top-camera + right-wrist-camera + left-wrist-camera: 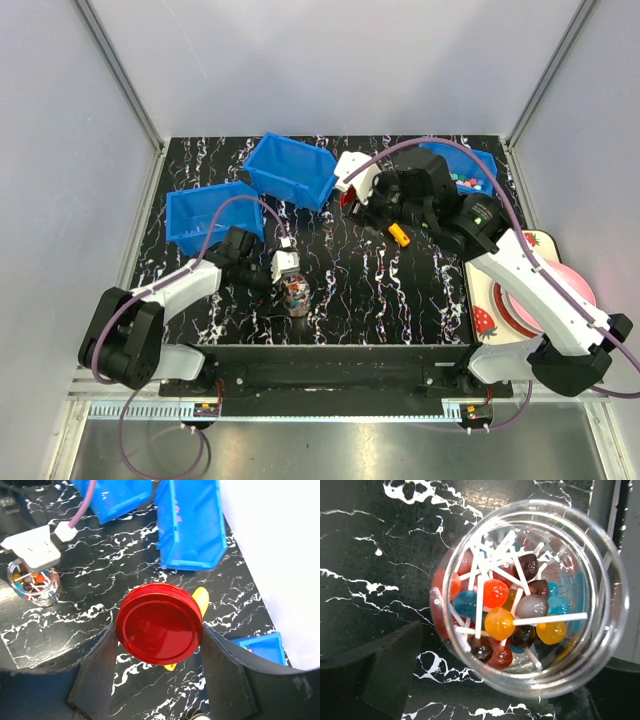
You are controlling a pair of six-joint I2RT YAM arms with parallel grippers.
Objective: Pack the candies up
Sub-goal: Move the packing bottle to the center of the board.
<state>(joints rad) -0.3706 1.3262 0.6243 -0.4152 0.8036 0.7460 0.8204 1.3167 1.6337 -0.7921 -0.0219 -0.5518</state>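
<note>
A clear glass jar [600,645] holds several round candies [499,622] on white sticks, in orange, red, blue and brown. My left gripper [490,682] is open around the jar, which stands on the black marbled table at front centre [297,294]. My right gripper [159,632] is shut on the flat red lid [159,625] and holds it above the table near the middle back [348,197]. More small candies [466,181] lie in the blue bin at the back right [484,160]. The yellow scoop [201,599] lies partly hidden behind the lid.
A blue bin [212,217] sits at the back left and another blue bin [291,170] lies tilted at the back centre. A white tray with strawberry prints and a pink plate [515,310] sits off the table's right edge. Grey walls close in the table.
</note>
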